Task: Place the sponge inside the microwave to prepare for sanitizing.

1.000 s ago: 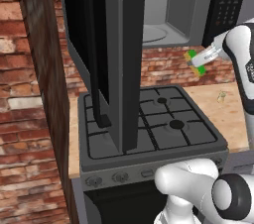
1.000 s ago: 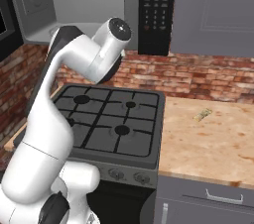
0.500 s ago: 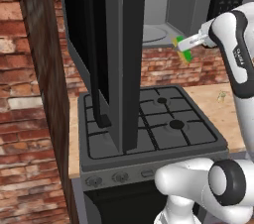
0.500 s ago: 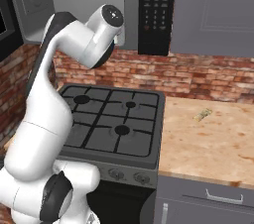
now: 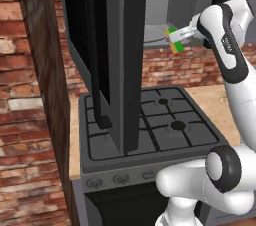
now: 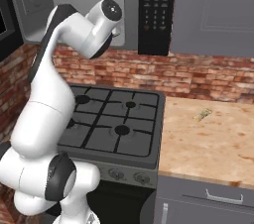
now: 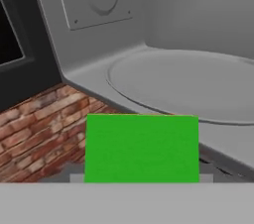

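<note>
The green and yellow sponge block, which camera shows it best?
The hand view: the flat green and yellow sponge block fills the foreground before the grey microwave's turntable. The left base view shows it small, held in the hand. The right base view hides it.

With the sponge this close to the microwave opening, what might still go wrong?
The sponge, held by the gripper, sits just outside the microwave, about level with its floor edge; pushed straight in, it might catch that lip. Released now, it would likely fall toward the stove. The open door hangs close beside the arm's path.
</note>
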Motion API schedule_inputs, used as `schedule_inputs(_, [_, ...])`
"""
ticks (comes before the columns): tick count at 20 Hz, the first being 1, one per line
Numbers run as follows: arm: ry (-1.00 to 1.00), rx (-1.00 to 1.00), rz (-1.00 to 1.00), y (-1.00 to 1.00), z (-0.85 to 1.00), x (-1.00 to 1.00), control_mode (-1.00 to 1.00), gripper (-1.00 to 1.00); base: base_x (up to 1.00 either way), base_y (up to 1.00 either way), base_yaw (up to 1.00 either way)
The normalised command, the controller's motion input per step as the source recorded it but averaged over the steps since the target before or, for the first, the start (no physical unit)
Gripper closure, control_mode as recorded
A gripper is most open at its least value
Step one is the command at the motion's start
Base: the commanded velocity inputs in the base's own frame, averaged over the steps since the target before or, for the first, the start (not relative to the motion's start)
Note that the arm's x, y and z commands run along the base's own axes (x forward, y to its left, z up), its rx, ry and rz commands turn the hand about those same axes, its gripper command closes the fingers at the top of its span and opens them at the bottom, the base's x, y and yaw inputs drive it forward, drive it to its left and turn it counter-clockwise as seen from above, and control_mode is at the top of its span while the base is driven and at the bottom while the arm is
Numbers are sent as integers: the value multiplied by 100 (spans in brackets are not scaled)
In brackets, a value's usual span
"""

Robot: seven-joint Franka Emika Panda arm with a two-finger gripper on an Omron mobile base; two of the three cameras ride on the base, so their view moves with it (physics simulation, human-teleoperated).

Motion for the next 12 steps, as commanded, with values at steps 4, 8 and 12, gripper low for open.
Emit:
schedule_inputs(4, [-15,0,0,26,0,44,-100,100,0,0,0])
schedule_inputs(8, [-13,0,-5,31,4,46,-100,100,0,0,0])
schedule_inputs(12, [-6,0,-5,32,11,48,-100,100,0,0,0])
